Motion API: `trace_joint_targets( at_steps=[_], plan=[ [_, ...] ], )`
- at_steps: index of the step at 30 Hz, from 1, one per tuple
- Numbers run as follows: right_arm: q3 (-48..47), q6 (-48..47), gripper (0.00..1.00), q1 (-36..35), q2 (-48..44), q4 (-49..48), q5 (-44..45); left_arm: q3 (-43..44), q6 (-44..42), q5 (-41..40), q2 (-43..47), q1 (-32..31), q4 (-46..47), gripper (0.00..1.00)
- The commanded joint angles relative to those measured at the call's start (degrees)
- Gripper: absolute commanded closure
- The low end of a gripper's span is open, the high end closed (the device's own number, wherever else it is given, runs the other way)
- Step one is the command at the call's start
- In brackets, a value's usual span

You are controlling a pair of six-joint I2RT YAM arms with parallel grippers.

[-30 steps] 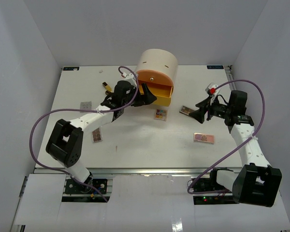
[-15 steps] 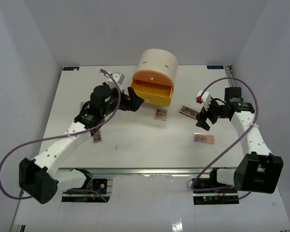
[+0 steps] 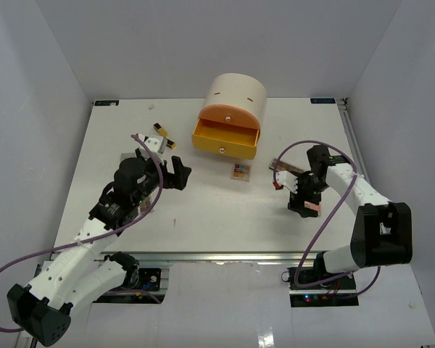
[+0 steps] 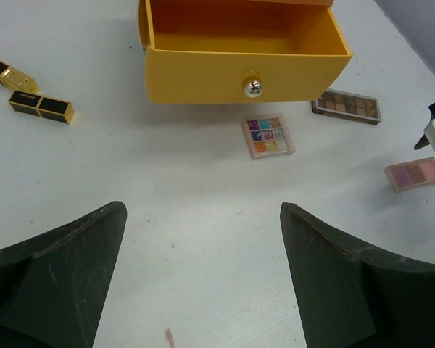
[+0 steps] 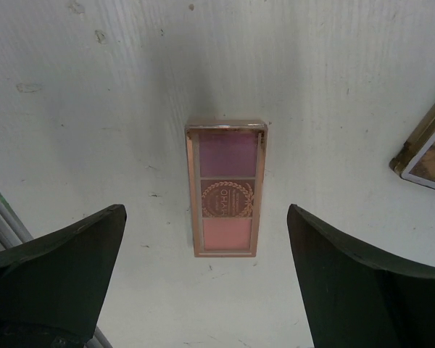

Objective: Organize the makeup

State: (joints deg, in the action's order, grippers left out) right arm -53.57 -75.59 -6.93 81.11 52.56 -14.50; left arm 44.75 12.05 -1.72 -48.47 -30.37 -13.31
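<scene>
White table (image 3: 203,217) fills the frame. Centre right, the right gripper (image 5: 206,210) stands apart over a flat pink palette (image 5: 227,190). Centre left, the left gripper (image 4: 203,210) gapes, empty. Beyond: small palette (image 4: 268,135), open yellow drawer (image 4: 243,69), lipsticks (image 4: 40,106).

Bench (image 5: 72,87): matt white, lightly scuffed. Blush palette (image 5: 227,190): glossy rose-gold frame. Drawer (image 4: 203,69): smooth yellow plastic; knob (image 4: 254,88): polished metal. Lipstick tubes (image 4: 40,106): glossy black and gold.
</scene>
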Motion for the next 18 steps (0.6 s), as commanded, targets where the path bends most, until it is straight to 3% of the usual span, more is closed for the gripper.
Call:
trace_joint_targets(
  at_steps=[1,12,18],
  plan=[
    [1.54,4.19,0.01,-1.69,1.47,-6.37,6.6,-2.22,-1.64,-2.98,4.35,0.89,-1.32,0.02],
    [3.44,5.81,0.06,-3.67,6.5,-10.84,11.38,-2.9,-1.33,-2.26,5.05,1.44,-1.39,0.02],
    [4.37,5.74,0.01,-3.79,8.05,-12.61,11.18,-3.0,-1.16,-2.33,4.8,1.56,-1.45,0.02]
  ],
)
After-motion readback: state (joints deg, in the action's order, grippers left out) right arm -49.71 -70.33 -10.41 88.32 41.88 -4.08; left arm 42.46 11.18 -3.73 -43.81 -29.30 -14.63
